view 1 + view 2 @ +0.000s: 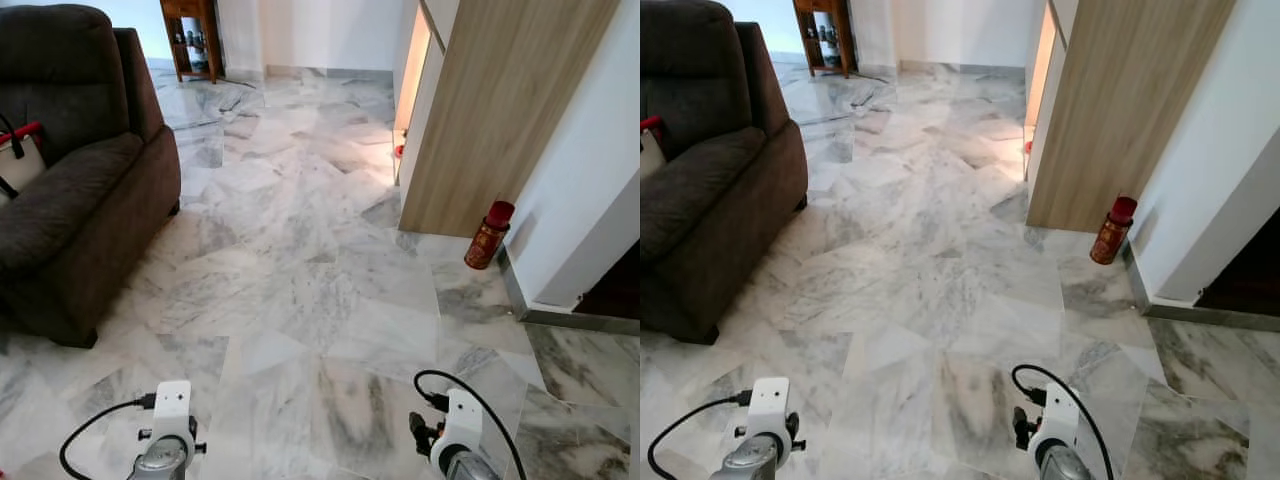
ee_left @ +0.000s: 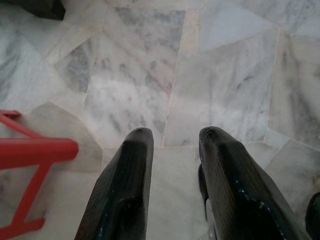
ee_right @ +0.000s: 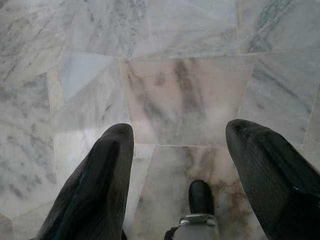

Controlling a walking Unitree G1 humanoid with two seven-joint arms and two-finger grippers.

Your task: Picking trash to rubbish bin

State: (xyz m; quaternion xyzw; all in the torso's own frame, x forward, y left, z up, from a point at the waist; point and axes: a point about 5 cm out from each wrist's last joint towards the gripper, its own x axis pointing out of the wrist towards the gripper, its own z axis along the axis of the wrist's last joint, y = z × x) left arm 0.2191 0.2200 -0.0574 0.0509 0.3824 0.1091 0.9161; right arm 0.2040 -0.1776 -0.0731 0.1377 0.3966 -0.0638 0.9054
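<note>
Here, marble floor point(image 1: 300, 270) beside brown sofa point(image 1: 70, 180).

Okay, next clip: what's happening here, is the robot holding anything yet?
Nothing is held. The robot stands on a grey-veined white marble floor with both arms low in front. The left gripper and right gripper both have open jaws with only floor between them. A red-capped red and gold cylindrical canister stands by the wood-panelled wall; a dark brown fabric sofa sits to the left.

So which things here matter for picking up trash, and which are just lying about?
For the job: red canister by the wall, possibly trash; left gripper and right gripper, both open.
Just there: sofa, wooden shelf, wooden cabinet, red frame.
</note>
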